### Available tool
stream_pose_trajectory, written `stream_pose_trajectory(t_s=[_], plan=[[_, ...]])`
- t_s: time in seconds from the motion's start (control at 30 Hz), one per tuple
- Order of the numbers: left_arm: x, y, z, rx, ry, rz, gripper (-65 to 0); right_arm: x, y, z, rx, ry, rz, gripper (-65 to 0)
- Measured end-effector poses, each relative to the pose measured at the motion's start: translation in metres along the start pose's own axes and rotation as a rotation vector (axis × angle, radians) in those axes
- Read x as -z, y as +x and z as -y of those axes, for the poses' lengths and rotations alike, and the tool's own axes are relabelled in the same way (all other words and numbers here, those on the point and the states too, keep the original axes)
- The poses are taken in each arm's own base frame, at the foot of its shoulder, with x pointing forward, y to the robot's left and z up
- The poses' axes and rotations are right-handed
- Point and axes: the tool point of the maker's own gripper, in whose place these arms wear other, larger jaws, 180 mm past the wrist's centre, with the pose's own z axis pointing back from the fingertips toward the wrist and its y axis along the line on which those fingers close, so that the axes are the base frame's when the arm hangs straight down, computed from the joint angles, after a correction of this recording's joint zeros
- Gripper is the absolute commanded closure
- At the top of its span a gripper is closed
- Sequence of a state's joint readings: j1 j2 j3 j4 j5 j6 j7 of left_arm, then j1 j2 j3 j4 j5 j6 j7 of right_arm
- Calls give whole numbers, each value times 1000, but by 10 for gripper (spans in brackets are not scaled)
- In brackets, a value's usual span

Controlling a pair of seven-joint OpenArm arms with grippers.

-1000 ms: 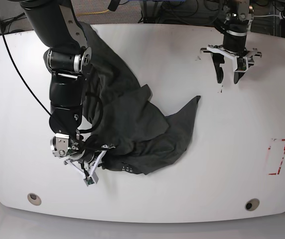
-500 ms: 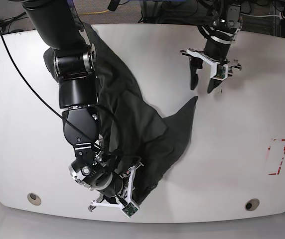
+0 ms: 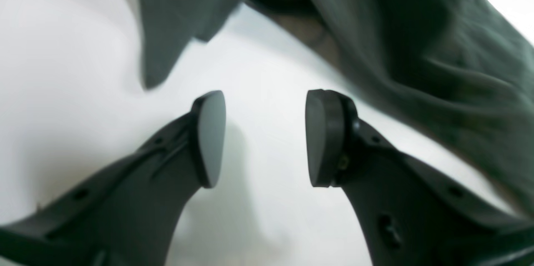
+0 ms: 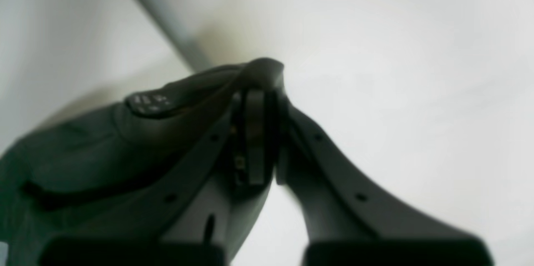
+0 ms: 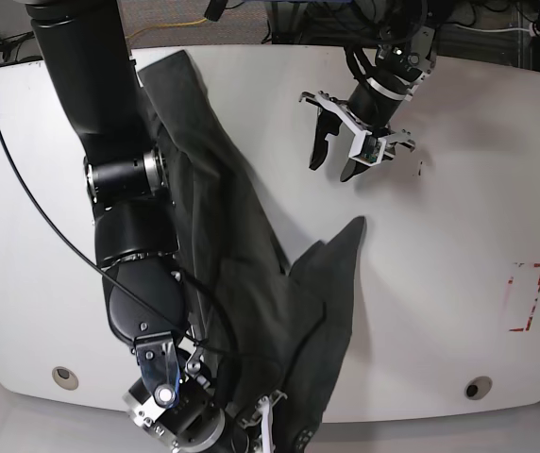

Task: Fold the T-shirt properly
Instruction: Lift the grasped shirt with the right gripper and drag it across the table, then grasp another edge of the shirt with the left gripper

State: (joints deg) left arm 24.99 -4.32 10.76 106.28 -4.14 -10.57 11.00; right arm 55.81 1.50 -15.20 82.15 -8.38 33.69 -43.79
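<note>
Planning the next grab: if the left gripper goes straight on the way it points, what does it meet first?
Probably bare table: the open left gripper aims between the T-shirt's pointed flap and its main fold. Depth is unclear.

Bench (image 5: pixel 459 217): right half from far edge to near edge bare white surface, open to passage, marked only by a red outline (image 5: pixel 525 297) near the right edge and a round hole (image 5: pixel 478 388) by the near right corner; left strip along the left edge likewise bare, with a second hole (image 5: pixel 63 377) at the near left corner. Obstacles: T-shirt (image 5: pixel 251 283) draped in a long band from the far edge, left of centre, down to the near edge at centre, and the right arm (image 5: pixel 124 189) standing over its left side. Left gripper (image 5: pixel 331 160), jaws apart, hangs near the far edge at centre, clear bench beneath it and the cloth's pointed tip (image 3: pixel 154 74) just ahead of it.
</note>
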Motion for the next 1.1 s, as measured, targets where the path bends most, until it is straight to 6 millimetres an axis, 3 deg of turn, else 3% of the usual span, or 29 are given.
stream_pose_trajectory(t_s=[0.2,0.4,0.6,0.77,0.83,1.0,1.1], plan=[[4,4,9,4,-27,9,-279,-10,39,33,-51,-62,45,0],[14,-13,13,0,-46,-35,-279,-24,66,52,-76,-114,84,0],[33,-26,17,3,-73,-68,-281,-24,62,48,-77,-107,73,0],[51,-28,4,-3,-46,-79,-282,-24,61,50,-77,-110,70,0],[59,-25,1,-21,-30,-70,-308,-24,62,50,-77,-110,71,0],[77,-9,-3,-63,-8,-27,-493,-23,61,48,-76,-107,70,0],[89,-5,-6,-80,4,-25,-506,-23,60,48,-74,-106,67,0]])
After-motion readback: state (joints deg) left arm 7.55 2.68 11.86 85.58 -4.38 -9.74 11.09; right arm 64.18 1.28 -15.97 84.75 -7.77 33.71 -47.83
